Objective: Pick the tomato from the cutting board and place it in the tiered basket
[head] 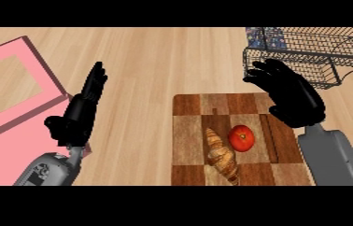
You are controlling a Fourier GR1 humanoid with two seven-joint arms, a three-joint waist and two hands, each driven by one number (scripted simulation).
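Inspecting the tomato [241,137], you find it right of centre in the frame on the cutting board [200,106], just beside the croissant [222,156] on its left. Judged light, round, smooth-skinned and soft under pressure, it may roll or slip, so take it from above across its widest part, thumb opposite fingers, clear of the croissant. Your right robot hand [289,94] hovers spread and holding nothing over the cutting board's upper right corner, below the tiered basket [303,57] at upper right, while the left robot hand [79,113] rests open, fingers straight, at the left over the desk [158,57].
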